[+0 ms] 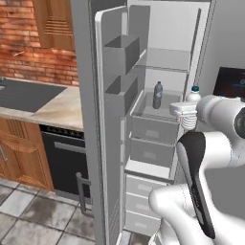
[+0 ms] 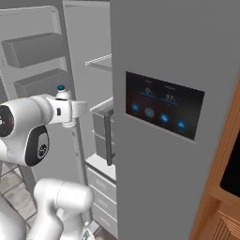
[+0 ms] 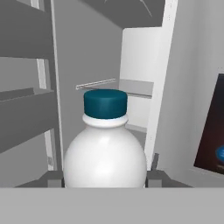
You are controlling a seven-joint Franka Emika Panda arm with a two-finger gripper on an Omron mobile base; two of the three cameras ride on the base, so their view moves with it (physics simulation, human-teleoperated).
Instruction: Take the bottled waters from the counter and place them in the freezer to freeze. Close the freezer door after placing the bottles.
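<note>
Grey bottle (image 1: 157, 95) already stands in the freezer (image 1: 162, 62), while the gripper (image 3: 104, 179) clamps the white bottle (image 3: 105, 153) at its three o'clock, door (image 1: 112, 119) unshut.

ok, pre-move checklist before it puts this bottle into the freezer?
1. White bottle held in the tool: ok, the finger tips sit at both sides of its body and it is carried upright, cap up.
2. Freezer door open: ok, swung wide to the left.
3. Dark grey bottle already inside: ok, upright on a freezer shelf.
4. Free spot beside that bottle: ok, bare shelf to its right.
5. Path past the door with the touchscreen panel: cannot tell, the bottle sits close to that door's edge.
6. Drawers below shut: ok.
</note>
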